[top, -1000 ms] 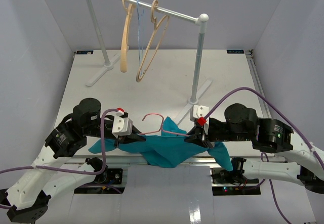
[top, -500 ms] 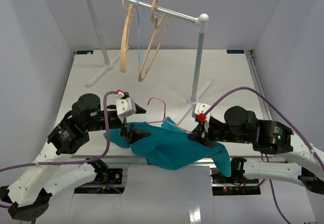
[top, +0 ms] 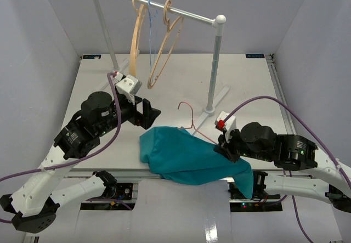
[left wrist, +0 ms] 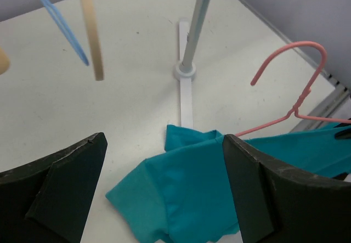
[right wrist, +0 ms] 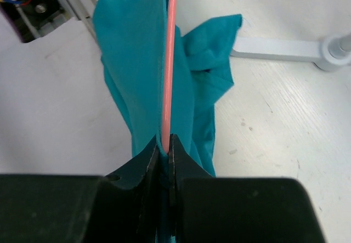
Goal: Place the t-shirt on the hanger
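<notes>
Low in the centre of the top view, the small teal fabric t-shirt (top: 184, 158) hangs in the air above the white worktop (top: 247, 78). One corner hangs over the near edge at lower right, and the thin pink wire hanger (top: 189, 114) pokes its hook up out of the cloth. The step in hand, I judge, is to draw the open left gripper away from the shirt while the right holds the hanger. To do it well, lift the open jaws clear of the cloth and the wire, while the other arm keeps the hanger steady. That way the fabric stays on the wire rather than being dragged along (how far the wire already sits inside the shirt cannot be told).

The left gripper (top: 151, 113) moves above the worktop at the upper left of the shirt, jaws spread wide and holding nothing, its wrist tipped forward and down toward the sleeve. The right gripper (top: 224, 148), at the lower right, has its jaws closed on the pink wire, its arm stretched low along the bottom of the frame.
</notes>
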Controlling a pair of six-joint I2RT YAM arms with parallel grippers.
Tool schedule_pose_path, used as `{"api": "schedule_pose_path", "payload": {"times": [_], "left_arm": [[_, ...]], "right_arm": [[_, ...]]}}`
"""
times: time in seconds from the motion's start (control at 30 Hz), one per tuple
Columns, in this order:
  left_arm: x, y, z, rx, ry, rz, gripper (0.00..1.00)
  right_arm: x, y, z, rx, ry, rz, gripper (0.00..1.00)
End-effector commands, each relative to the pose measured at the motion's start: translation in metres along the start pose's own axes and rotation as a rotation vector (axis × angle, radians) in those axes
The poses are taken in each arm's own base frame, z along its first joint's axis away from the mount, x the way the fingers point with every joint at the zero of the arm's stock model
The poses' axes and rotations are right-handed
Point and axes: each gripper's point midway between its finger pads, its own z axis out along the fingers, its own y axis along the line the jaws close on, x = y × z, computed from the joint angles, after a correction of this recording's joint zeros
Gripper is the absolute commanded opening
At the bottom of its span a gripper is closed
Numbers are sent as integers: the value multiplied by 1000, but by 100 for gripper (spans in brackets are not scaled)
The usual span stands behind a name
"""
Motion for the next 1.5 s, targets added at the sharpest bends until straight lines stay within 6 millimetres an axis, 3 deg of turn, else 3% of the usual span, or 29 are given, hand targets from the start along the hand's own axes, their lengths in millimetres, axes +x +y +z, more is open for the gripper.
{"api": "schedule_pose_path", "payload": {"times": [0.0,0.07,0.3,0.47,0.8,1.0,1.13,1.47], "left_arm": [[-33,18,-24,-122,-184,-151,98],[-32,15,-26,-108,-187,-177,98],[-19,-1,-17,-28,-149,-241,98],[-14,-2,-19,-18,-148,-272,98],[-1,2,-29,-31,-123,-240,98],[-2,4,-38,-39,-137,-229,98],[3,6,-41,-49,-122,-222,98],[8,9,-48,-54,-127,-209,98]], "right_arm": [[-37,-40,-19,252,-108,128,8],[-50,-55,-27,357,-141,169,8],[-108,-79,-36,569,-250,267,8],[-153,-85,-26,677,-286,266,8],[-219,-91,-7,828,-408,295,8],[-265,-92,-10,850,-516,324,8],[-283,-94,-6,861,-539,334,8],[-283,-134,14,964,-553,338,8]]}}
